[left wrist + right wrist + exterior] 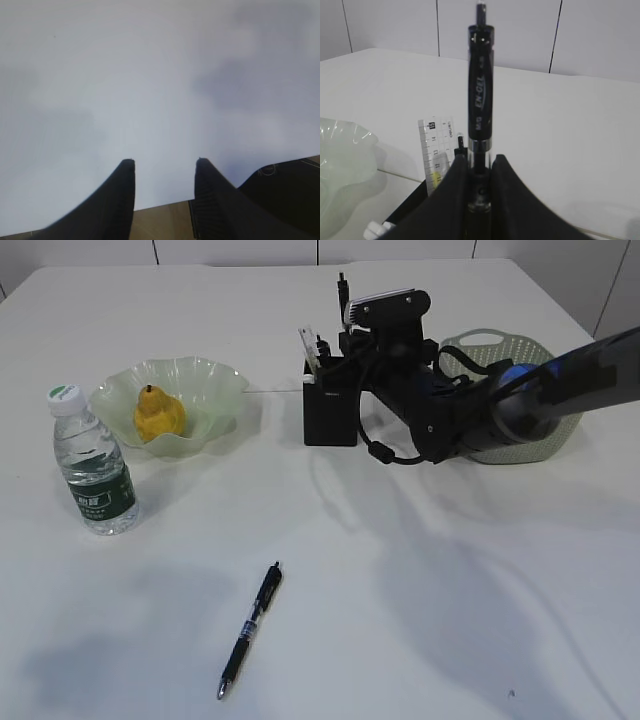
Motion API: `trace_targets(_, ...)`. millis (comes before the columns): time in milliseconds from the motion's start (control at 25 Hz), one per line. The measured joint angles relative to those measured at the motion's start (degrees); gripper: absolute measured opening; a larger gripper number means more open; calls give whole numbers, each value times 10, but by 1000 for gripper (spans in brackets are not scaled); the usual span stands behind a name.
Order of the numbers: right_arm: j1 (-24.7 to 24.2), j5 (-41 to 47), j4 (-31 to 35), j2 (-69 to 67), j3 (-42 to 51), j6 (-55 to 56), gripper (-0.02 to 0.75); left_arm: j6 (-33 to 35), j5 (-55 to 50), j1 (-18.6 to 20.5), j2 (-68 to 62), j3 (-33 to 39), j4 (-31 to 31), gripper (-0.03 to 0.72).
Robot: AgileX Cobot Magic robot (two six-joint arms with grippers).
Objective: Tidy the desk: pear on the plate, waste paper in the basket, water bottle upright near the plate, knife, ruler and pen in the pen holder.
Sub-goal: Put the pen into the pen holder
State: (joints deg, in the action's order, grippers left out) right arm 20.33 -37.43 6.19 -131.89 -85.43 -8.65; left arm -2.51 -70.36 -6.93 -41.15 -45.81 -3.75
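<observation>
Two pens: one lies on the desk at six o'clock; the right claw pinches the other upright over the pen holder, at twelve. Left claw spread, empty.

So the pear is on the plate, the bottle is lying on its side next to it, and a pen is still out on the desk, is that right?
Not quite. The bottle is standing upright, white cap on top, not lying on its side; the exterior view shows it. The rest holds: the pear sits on the plate beside the bottle, and a pen lies on the desk.
</observation>
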Motion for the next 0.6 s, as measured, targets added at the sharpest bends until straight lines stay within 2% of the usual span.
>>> trace_targets(600, 0, 1, 0, -1, 0, 1, 107, 0, 1, 0, 0, 0, 0, 275)
